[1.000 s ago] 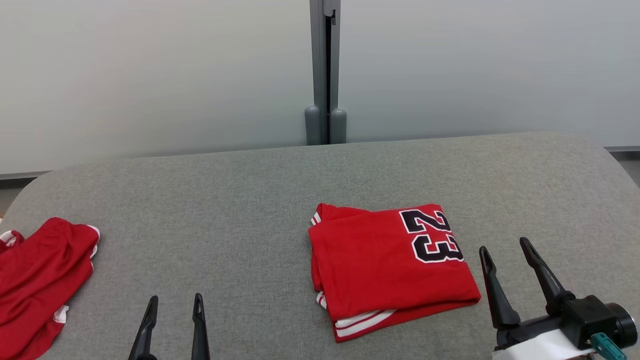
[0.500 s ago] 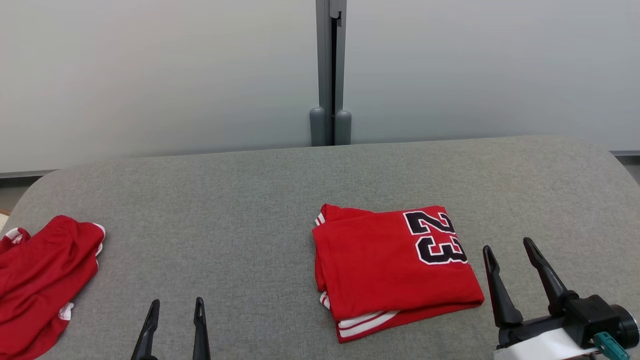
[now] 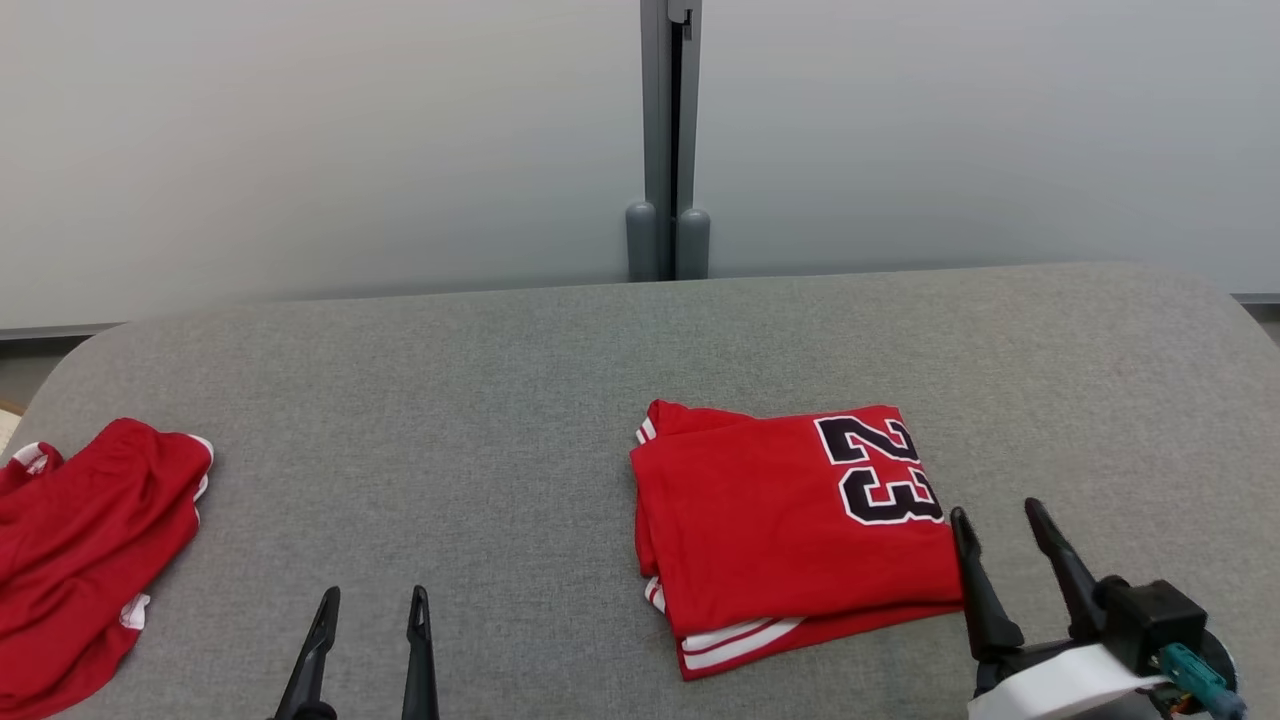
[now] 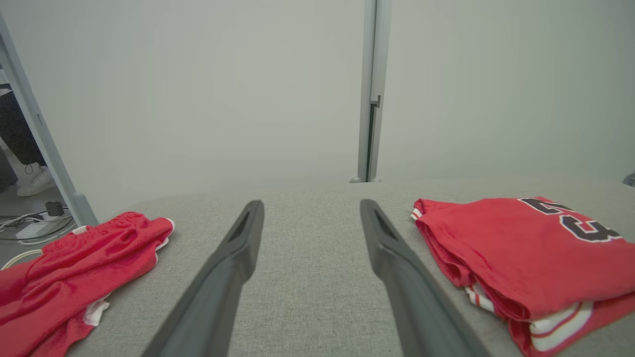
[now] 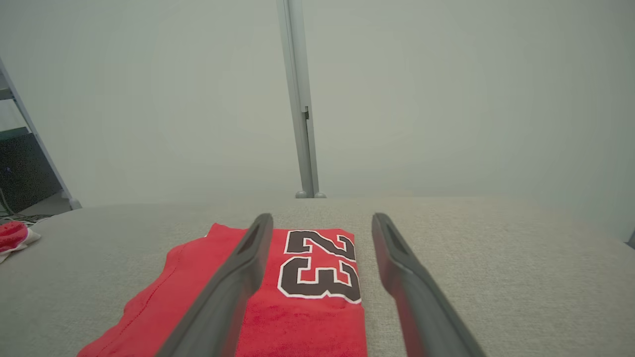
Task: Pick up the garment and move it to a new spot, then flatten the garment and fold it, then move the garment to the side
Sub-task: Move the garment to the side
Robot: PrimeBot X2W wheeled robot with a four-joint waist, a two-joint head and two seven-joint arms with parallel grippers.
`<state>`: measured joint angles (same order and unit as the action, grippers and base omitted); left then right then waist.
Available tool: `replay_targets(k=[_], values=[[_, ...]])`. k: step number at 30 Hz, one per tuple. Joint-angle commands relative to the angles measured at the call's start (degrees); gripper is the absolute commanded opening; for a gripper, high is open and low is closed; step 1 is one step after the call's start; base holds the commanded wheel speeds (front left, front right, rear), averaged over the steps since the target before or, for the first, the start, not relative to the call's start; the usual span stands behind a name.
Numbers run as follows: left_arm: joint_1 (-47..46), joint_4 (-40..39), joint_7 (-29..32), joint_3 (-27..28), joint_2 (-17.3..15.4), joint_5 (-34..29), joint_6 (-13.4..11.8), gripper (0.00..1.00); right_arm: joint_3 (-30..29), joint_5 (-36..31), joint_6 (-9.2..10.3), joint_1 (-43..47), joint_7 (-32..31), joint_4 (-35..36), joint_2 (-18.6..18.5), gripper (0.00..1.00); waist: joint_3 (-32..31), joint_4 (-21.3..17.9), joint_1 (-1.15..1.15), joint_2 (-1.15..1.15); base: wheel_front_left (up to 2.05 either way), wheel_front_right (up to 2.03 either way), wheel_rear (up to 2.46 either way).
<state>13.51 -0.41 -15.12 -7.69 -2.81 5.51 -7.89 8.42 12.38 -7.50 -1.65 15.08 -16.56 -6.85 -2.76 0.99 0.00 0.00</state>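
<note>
The folded red number-23 jersey (image 3: 790, 530) lies on the grey padded table (image 3: 500, 380), just left of the right gripper (image 3: 997, 510), whose fingers are spread and empty. The left gripper (image 3: 375, 594), also spread and empty, has the jersey to its right and a crumpled red garment (image 3: 90, 540) well to its left.

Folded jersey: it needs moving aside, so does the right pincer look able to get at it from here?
Probably yes: the right pincer stands open just beside the folded jersey, with nothing lying between them.
</note>
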Motion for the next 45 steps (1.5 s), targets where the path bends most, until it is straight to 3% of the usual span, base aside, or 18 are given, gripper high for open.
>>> replay_targets(k=[1,7,15,20,26,27,28,29,30,31,38,45], values=[[-1.4,0.0,0.0,-0.2,-0.2,-0.5,0.4,1.0,1.8,1.6,0.02,-2.2,0.1,-2.9,-1.5,1.0,0.6,0.2,0.0,0.0,0.0,0.0,0.0],[-3.3,0.3,0.0,-2.2,-0.2,-1.8,2.2,1.0,8.7,15.5,0.02,-11.5,-6.2,-15.7,-7.0,1.0,2.9,1.8,0.0,0.0,0.0,0.0,0.0],[-7.6,-0.5,0.0,-4.8,-0.2,-2.3,2.3,1.0,13.5,36.5,0.02,-18.6,-19.1,-19.0,-14.8,1.0,7.9,4.5,0.0,0.0,0.0,0.0,0.0],[-9.2,-0.1,0.0,-6.2,-0.2,-2.4,2.6,1.0,17.1,40.3,0.02,-21.5,-22.8,-20.5,-18.2,1.0,10.6,5.4,0.0,0.0,0.0,0.0,0.0],[-10.9,0.0,0.0,-7.0,-0.2,-2.3,2.6,1.0,20.5,42.3,0.02,-23.4,-24.9,-22.4,-19.3,1.0,12.9,6.1,0.0,0.0,0.0,0.0,0.0],[-11.2,0.0,0.0,-7.1,-0.2,-2.3,2.5,1.0,21.2,42.7,0.02,-23.7,-25.3,-22.7,-19.4,0.97,13.3,6.2,0.0,0.0,0.0,0.0,0.0],[-11.4,0.1,0.0,-7.2,-0.2,-2.2,2.4,1.0,21.7,43.4,0.02,-23.8,-25.7,-23.2,-19.3,0.77,13.6,6.3,0.0,0.0,0.0,0.0,0.0],[-11.7,0.1,0.0,-7.3,-0.2,-2.2,2.4,1.0,22.4,43.8,0.02,-23.9,-26.1,-23.2,-19.2,0.48,13.9,6.3,0.0,0.0,0.0,0.0,0.0],[-12.1,0.1,0.0,-7.3,-0.2,-2.2,2.4,1.0,23.2,44.3,0.02,-24.2,-26.3,-23.2,-19.2,0.35,14.2,6.3,0.0,0.0,0.0,0.0,0.0],[-12.3,0.2,0.0,-7.4,-0.2,-2.2,2.4,1.0,23.9,44.7,0.02,-24.5,-26.7,-23.1,-19.3,0.0,14.4,6.3,0.0,0.0,0.0,0.0,0.0],[-13.9,-1.0,0.0,-7.0,-0.2,-2.9,2.7,1.0,26.0,43.6,0.03,-30.2,-19.0,-22.1,-22.9,0.0,17.0,5.1,0.0,0.0,0.0,0.0,0.0],[-17.9,-3.9,0.0,-7.2,-0.2,-4.2,4.1,1.0,25.8,39.0,0.03,-40.6,-11.8,-25.9,-26.5,0.0,24.1,3.1,0.0,0.0,0.0,0.0,0.0]])
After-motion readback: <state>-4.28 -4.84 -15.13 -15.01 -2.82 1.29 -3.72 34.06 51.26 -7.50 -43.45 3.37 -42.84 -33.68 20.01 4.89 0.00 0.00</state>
